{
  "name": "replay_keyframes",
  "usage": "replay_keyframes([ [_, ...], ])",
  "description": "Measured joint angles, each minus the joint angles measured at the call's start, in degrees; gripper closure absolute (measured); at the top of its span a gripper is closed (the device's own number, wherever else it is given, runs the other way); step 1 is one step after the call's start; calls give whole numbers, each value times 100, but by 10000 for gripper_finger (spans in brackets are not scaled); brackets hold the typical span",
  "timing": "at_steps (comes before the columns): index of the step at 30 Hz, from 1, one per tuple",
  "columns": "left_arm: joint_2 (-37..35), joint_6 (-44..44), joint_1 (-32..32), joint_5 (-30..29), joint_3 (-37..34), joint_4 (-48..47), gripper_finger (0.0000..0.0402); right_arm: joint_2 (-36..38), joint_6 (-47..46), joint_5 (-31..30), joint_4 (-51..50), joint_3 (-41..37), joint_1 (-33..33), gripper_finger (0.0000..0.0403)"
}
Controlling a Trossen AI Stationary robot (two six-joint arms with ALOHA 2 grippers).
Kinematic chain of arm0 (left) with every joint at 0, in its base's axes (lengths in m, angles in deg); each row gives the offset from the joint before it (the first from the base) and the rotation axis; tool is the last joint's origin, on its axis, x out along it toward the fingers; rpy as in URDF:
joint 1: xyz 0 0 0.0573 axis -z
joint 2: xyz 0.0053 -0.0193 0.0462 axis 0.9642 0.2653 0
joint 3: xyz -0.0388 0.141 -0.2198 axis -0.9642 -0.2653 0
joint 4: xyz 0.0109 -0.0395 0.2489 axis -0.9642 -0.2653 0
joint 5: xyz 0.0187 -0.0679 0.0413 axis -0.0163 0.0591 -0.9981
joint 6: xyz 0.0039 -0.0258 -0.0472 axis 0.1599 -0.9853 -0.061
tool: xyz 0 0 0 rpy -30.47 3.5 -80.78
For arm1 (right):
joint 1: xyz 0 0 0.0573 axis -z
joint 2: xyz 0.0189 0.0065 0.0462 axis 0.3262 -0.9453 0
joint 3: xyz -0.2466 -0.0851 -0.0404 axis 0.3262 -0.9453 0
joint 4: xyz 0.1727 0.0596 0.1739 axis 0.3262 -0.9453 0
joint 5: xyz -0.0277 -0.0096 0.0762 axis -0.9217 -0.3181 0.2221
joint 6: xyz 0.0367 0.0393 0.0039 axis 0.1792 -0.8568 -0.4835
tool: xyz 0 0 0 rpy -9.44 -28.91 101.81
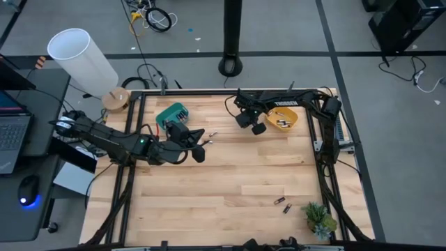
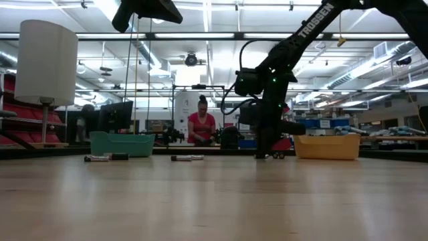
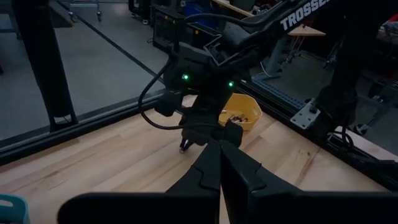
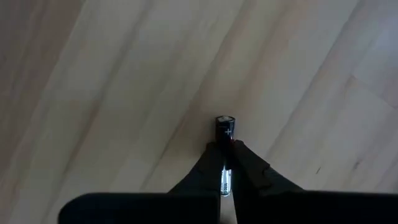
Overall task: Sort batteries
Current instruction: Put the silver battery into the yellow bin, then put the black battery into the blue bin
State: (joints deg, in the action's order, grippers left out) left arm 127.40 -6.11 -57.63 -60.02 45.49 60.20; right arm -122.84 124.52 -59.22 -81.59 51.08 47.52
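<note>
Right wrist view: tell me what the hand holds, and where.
The right hand holds nothing; a battery lies on the table beneath it, its dark end sticking out past the fingertips.

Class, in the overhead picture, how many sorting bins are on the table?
2. The teal bin sits on the table's left half, the yellow bin on its right half. No others show.

A robotics lab in a large open workshop hall. Two dark robot arms are mounted on a wooden counter (image 1: pixel 209 188) with a metal frame. Beyond it the low view shows strip ceiling lights (image 2: pixel 207 13), shelving and workbenches, and a person (image 2: pixel 201 124) at a bench. A laptop (image 1: pixel 10 136) sits at the left edge, and cables (image 1: pixel 155 17) trail over the grey floor.
</note>
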Motion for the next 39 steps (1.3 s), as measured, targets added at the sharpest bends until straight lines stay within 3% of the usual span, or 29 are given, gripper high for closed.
replay_keyframes([
  [18, 0, -2, 0, 2, 1, -3, 389, -42, -613, 461, -891, 1291, -270, 402],
  [23, 0, -31, -1, 21, 1, 5, 389, -37, -1279, 548, -345, 1423, -167, 391],
  [30, 0, -197, 0, 103, 1, 56, 389, -163, -2570, 820, 1983, 1268, 426, 311],
  [34, 2, -232, 1, 103, 0, 129, 389, -626, -3568, 814, 1652, 1512, 738, 290],
  [39, 2, -306, 0, 106, 0, 250, 389, -1195, -4097, 789, 1038, 2204, 734, 311],
])
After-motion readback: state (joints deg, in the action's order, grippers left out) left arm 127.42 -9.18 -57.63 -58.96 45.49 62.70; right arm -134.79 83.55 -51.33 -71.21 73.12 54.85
